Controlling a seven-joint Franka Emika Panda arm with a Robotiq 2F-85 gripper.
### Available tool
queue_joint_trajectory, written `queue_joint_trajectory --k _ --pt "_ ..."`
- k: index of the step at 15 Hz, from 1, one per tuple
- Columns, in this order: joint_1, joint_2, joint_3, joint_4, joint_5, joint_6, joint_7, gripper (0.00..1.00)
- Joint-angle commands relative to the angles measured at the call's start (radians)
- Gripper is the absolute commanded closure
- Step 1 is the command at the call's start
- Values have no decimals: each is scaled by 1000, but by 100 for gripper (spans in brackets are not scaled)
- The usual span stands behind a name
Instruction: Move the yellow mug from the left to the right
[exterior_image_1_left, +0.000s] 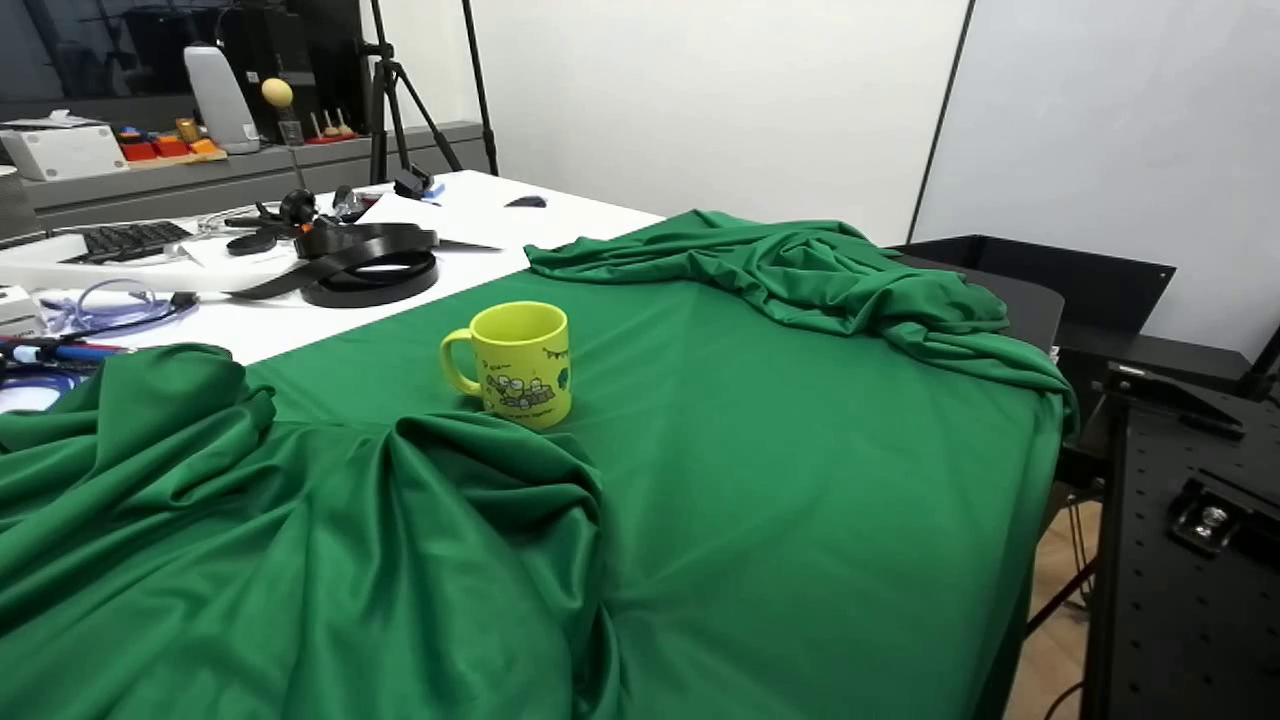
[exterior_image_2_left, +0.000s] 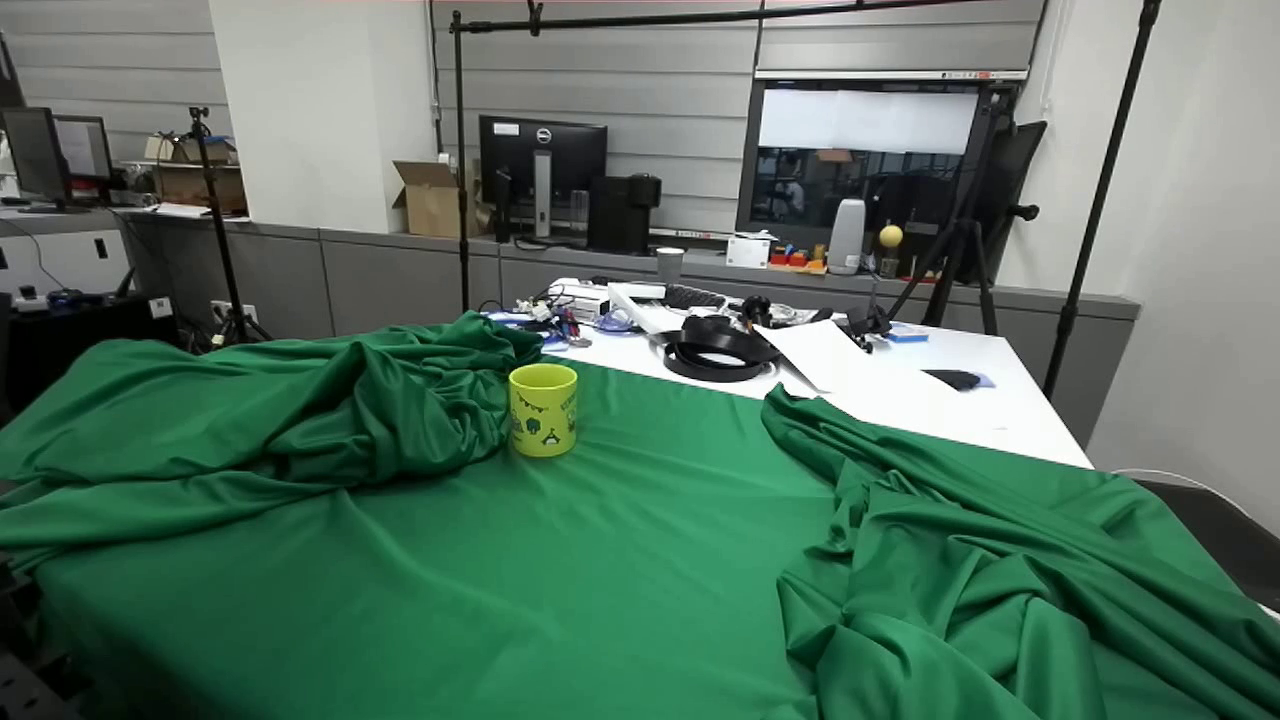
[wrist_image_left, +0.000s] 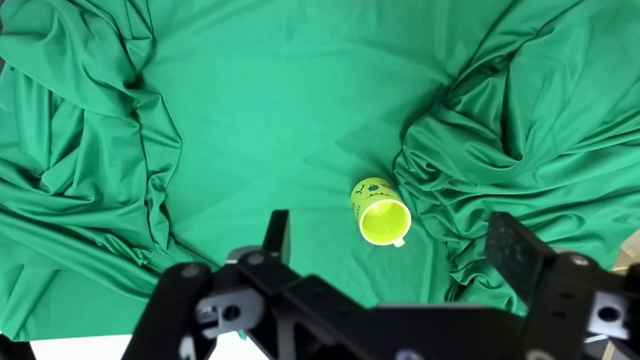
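The yellow mug (exterior_image_1_left: 530, 370) stands upright on the green cloth in both exterior views (exterior_image_2_left: 543, 415). Its loop handle and small dark printed design show in an exterior view. In the wrist view the mug (wrist_image_left: 375, 192) is seen from above, its open rim facing the camera and only a bit of the handle showing. My gripper (wrist_image_left: 390, 222) is wide open and empty in the wrist view. The mug lies between the two fingers in that picture, farther away and below them, not touched. The gripper is out of view in both exterior views.
A bunched fold of green cloth (exterior_image_1_left: 330, 560) lies right beside the mug, also in the wrist view (wrist_image_left: 500, 140). Another heap of cloth (exterior_image_2_left: 960, 580) lies across the table. Black strap coils (exterior_image_1_left: 370, 270) and clutter lie on the white table part. A black perforated board (exterior_image_1_left: 1200, 580) stands at an edge.
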Motion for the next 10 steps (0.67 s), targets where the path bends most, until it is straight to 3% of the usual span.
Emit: queue_joint_trajectory --k 1,6,10 --pt "-19 61 35 -31 -50 102 3 0" --pt "-29 233 85 -99 -129 369 76 0" --pt "-16 386 116 -111 -156 511 124 0"
